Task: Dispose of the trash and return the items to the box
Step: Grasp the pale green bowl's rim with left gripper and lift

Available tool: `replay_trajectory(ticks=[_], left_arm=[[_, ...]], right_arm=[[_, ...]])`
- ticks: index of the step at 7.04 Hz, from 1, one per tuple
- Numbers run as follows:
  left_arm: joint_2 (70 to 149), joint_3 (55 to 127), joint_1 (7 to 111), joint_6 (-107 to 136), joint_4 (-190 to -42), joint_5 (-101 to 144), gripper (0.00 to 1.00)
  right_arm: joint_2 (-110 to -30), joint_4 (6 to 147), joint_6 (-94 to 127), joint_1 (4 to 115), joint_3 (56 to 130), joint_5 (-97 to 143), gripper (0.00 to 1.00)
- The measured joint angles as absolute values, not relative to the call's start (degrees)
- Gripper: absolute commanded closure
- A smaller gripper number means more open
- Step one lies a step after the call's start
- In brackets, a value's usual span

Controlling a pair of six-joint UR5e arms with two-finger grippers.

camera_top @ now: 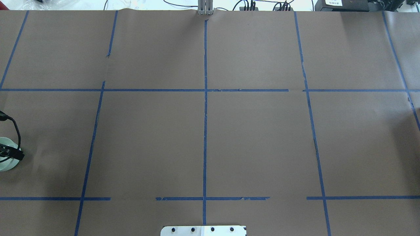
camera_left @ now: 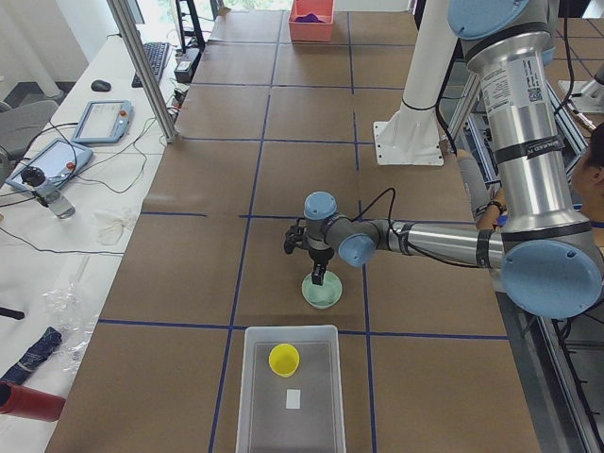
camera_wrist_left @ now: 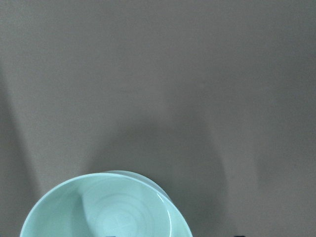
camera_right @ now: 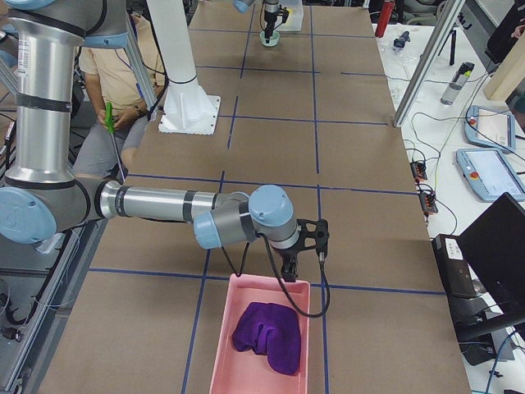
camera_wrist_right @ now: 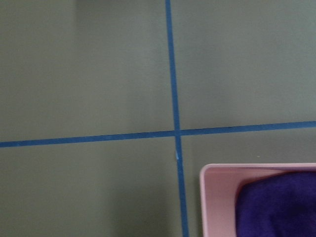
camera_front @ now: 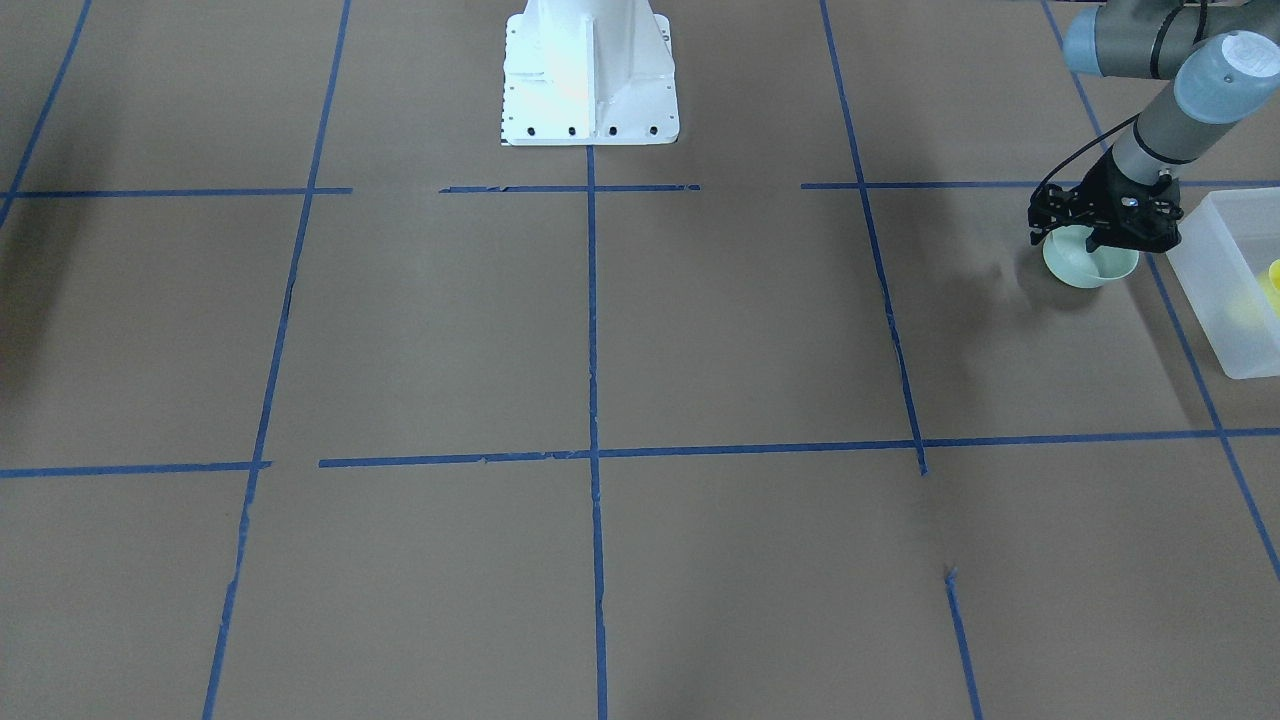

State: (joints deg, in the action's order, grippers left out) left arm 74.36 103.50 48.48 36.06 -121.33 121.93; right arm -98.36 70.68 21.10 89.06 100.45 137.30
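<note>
The mint-green bowl (camera_front: 1075, 268) stands upright on the brown paper just beside the frosted-white box (camera_front: 1215, 300). It also shows in the exterior left view (camera_left: 323, 294) and fills the bottom of the left wrist view (camera_wrist_left: 106, 210). My left gripper (camera_front: 1103, 243) is right over the bowl's rim, jaws open. The yellow cup (camera_left: 284, 360) sits inside the box (camera_left: 253, 396). My right gripper (camera_right: 289, 267) hangs over the near edge of a pink bin; I cannot tell whether it is open or shut.
The pink bin (camera_right: 223, 361) holds a purple cloth (camera_right: 264, 335) and also shows in the right wrist view (camera_wrist_right: 210, 197). The white robot base (camera_front: 590, 90) stands at the table's middle back. A person (camera_right: 123, 82) sits behind the robot. Blue tape lines grid the paper.
</note>
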Motion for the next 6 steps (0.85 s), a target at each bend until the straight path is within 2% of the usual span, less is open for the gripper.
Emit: replay_trajectory(ticks=[1, 2, 5, 6], left_arm=[[74.6, 102.4, 48.0, 36.1, -122.9, 121.9, 0.58], [74.8, 101.4, 47.8, 36.1, -124.4, 121.9, 1.0], [74.9, 101.6, 47.7, 36.1, -125.5, 118.9, 1.0], [74.7, 103.7, 48.0, 36.2, -125.6, 116.5, 1.0]], right_arm=[[-98.3, 70.5, 28.4, 84.1, 103.8, 137.4, 0.0], [-98.3, 70.3, 34.4, 80.1, 106.6, 137.4, 0.0], [-98.4, 70.2, 39.6, 75.2, 109.2, 137.5, 0.0], [-98.5, 70.1, 39.8, 74.7, 109.2, 137.5, 0.0]])
